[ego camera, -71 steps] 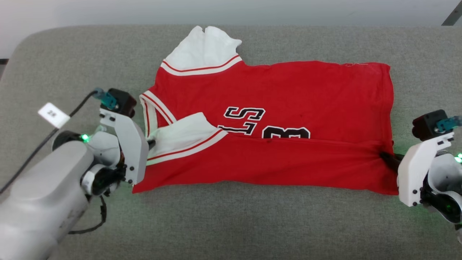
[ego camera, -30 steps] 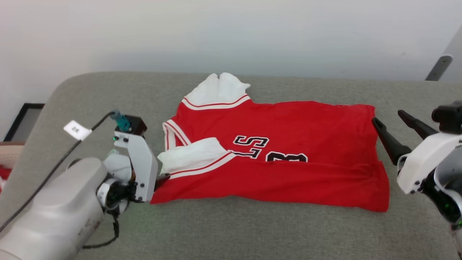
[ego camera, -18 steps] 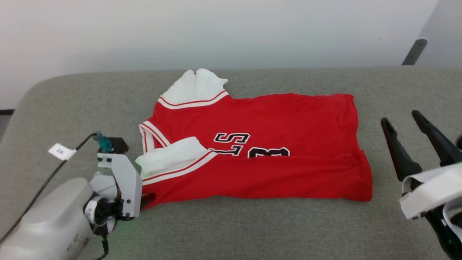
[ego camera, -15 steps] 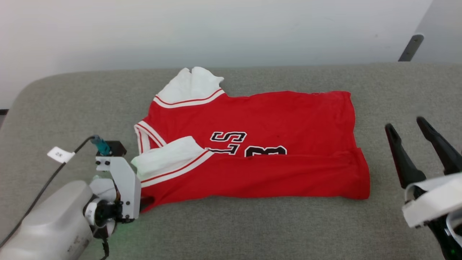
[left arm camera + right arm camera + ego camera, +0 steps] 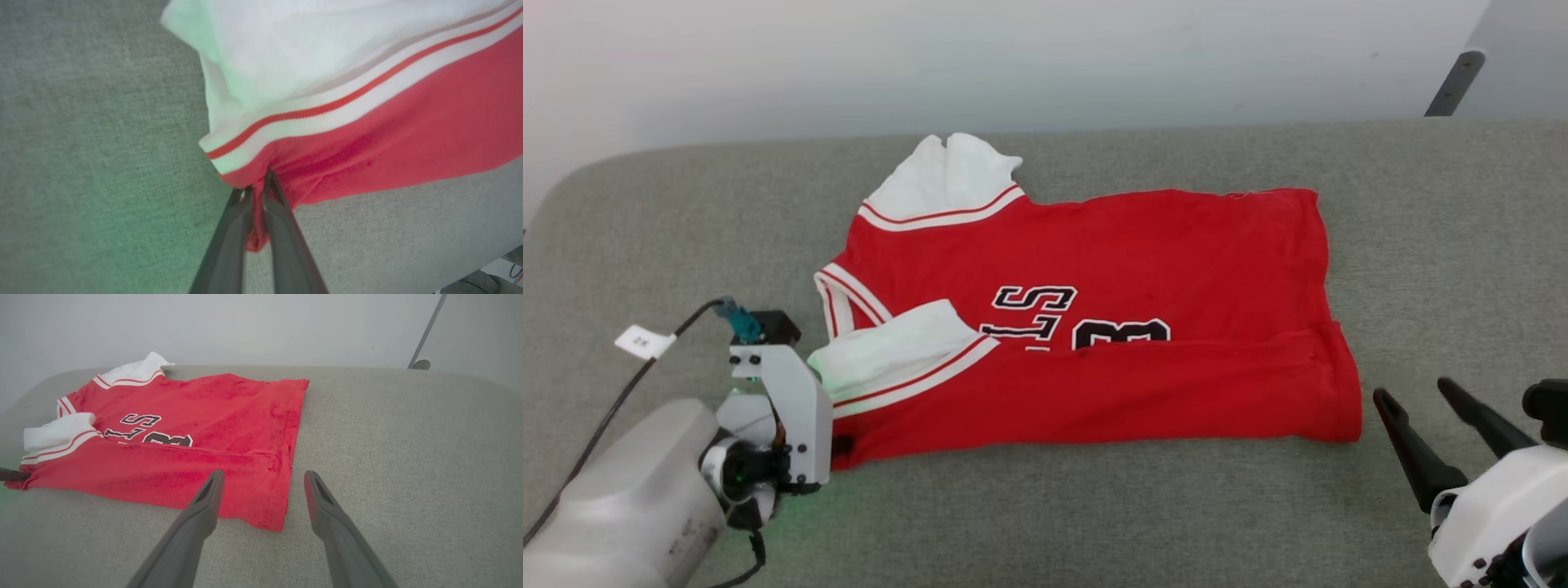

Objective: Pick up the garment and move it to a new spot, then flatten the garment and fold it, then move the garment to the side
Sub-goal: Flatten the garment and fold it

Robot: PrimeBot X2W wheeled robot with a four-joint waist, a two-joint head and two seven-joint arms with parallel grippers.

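Change from a second ago: left gripper [image 5: 255,185] closed, now clamped on near-left corner of bright red soft-fabric T-shirt [image 5: 1143,269] lying on grey fabric worktop [image 5: 1094,523]. Right gripper [image 5: 1410,390] fingers wide apart, empty, just off T-shirt's near-right corner.

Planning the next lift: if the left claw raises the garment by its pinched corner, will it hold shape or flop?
Probably flop: the garment lies in soft folds, so it should drape from the left claw, shut on one bunched corner. Thin cloth, so likely light; the fold may open.

Head camera overhead, left wrist close-up, right wrist low — all sharing garment [image 5: 1135,269]
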